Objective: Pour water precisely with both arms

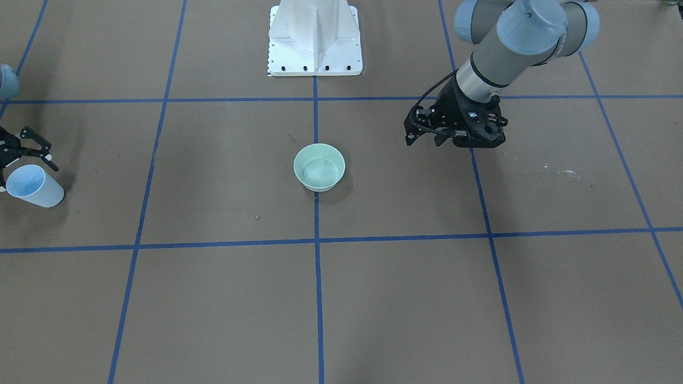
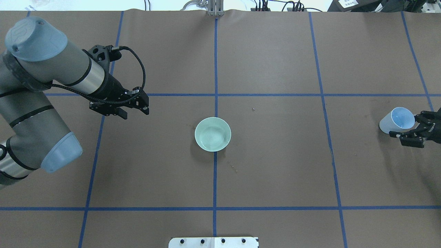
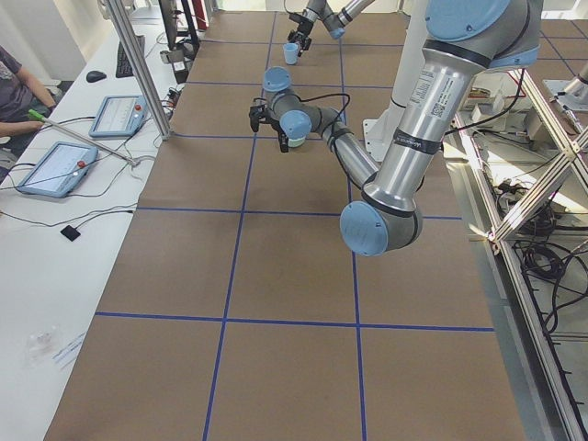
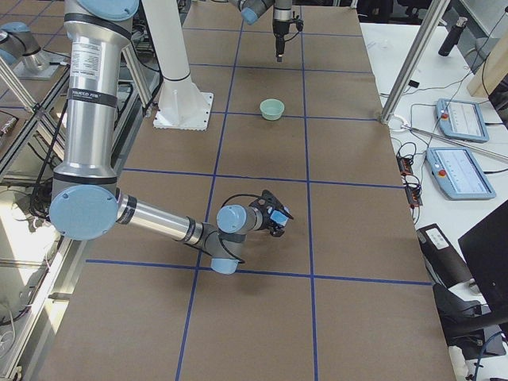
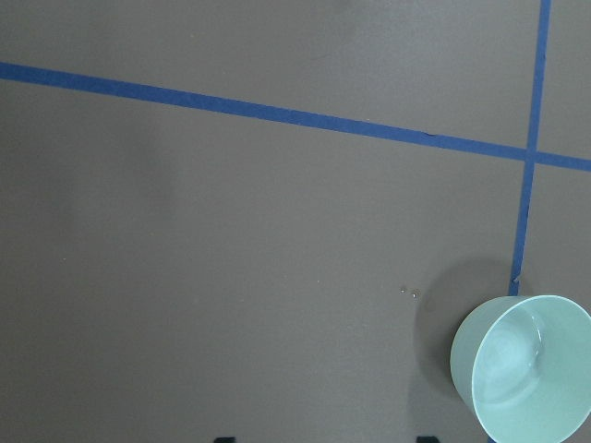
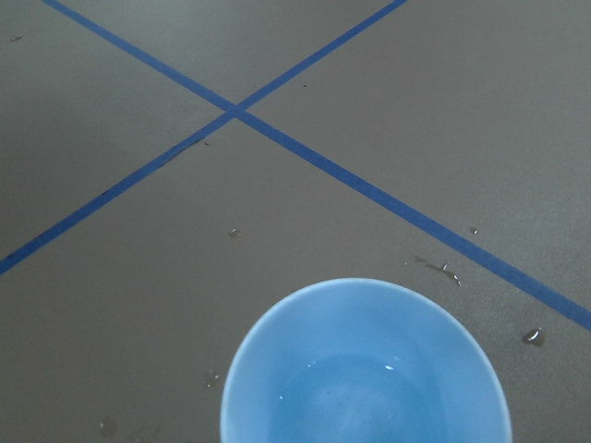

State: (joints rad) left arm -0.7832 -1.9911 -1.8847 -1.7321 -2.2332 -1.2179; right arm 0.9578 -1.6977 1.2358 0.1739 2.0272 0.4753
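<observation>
We are looking first at the table, brown and crossed by blue tape lines, which is carrying everything here.

The left arm is hanging over the table's left side, well apart from the bowl. We are judging that it is waiting, since its wrist view is showing only bare paper and the bowl at the corner. Its left gripper is holding nothing and touching nothing; its fingers are partly open.

The right arm is reaching low near the table's right edge, most of it out of the overhead view. The right gripper is standing with fingers open at the pale blue cup, which is standing upright on the table. We are guessing this stance is keeping the liquid in until the cup is lifted.

The pale green bowl is sitting at the table's centre, on a tape line, likely as the pouring target.

The water is lying shallow inside the cup, glinting.
</observation>
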